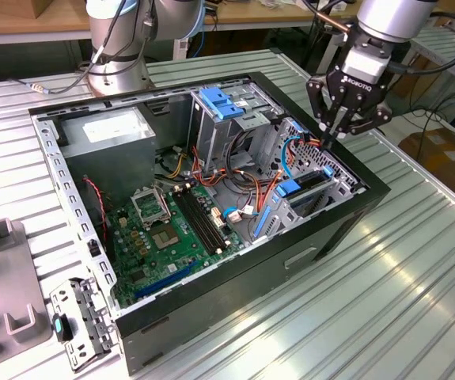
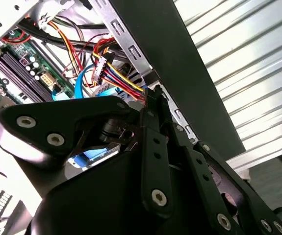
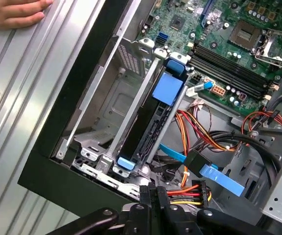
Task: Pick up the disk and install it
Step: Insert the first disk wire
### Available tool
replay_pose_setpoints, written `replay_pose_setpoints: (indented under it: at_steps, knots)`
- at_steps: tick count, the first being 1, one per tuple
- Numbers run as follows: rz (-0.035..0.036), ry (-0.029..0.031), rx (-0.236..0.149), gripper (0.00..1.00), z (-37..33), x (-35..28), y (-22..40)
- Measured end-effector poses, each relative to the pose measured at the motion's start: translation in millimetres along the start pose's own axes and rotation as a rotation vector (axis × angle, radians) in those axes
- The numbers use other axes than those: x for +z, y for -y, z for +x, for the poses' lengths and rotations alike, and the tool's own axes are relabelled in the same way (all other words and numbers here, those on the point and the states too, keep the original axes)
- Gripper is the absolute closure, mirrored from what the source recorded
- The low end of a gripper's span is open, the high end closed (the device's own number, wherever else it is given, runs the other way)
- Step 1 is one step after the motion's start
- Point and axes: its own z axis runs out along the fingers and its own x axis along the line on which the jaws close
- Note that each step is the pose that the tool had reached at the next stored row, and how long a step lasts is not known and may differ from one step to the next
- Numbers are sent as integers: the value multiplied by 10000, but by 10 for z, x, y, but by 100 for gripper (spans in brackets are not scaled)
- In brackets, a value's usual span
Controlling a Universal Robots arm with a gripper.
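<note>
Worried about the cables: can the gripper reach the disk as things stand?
Probably yes: the disk sits edge-up in the open cage, its top bare, though the cable bundle lies close beside the gripper.

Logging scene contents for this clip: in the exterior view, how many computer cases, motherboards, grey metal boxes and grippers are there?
Computer case: 1
Motherboard: 1
Grey metal box: 1
Gripper: 1
Total: 4
</note>
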Motion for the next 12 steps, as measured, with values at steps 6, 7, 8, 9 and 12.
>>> replay_pose_setpoints:
  at_steps: [6, 7, 8, 9, 12]
  knots:
    - [-23, 4, 468, 83, -1, -1, -1]
    - [-24, 3, 471, 83, -1, -1, -1]
    - [-24, 4, 474, 83, -1, -1, -1]
    - [-24, 4, 477, 83, -1, 0, -1]
    - [-41, 8, 838, 83, -1, 0, -1]
